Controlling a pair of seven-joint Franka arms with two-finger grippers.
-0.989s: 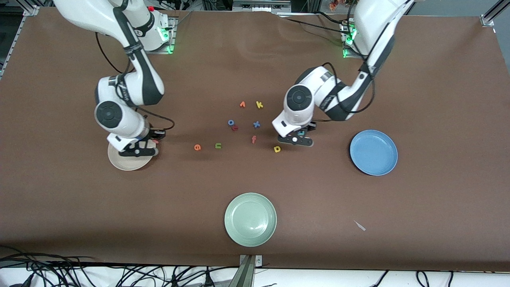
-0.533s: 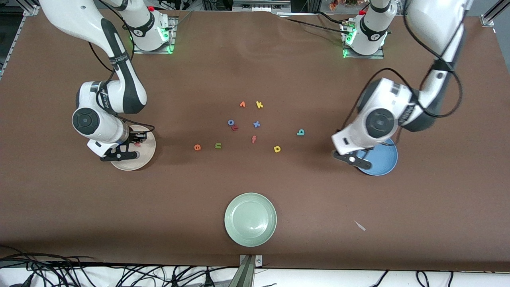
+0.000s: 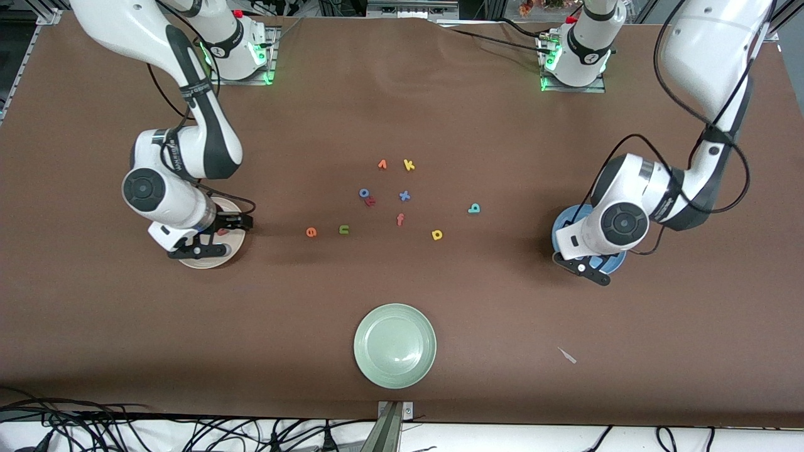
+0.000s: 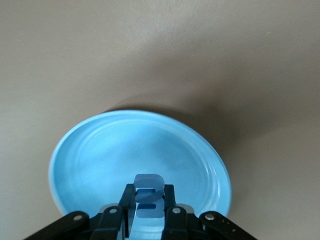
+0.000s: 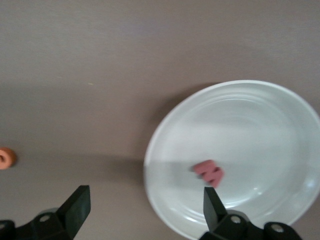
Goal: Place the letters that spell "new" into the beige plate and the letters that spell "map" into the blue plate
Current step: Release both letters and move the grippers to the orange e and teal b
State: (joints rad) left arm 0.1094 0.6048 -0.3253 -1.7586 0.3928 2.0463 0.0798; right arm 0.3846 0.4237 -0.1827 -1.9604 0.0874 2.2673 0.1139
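Brown table (image 3: 402, 113) | left jaws pinching blue "m" (image 4: 148, 196) | right jaws spread

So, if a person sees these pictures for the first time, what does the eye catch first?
Probably the two white arms, each over a plate. The left pincer is shut on the blue "m" above the blue plate. The right pincer stands open over the beige plate, where the pinkish-red "w" lies. Between the plates, small coloured letters are scattered mid-table.

Front camera high, overlooks whole table (image 3: 402, 113); wrist cameras look down close onto plates
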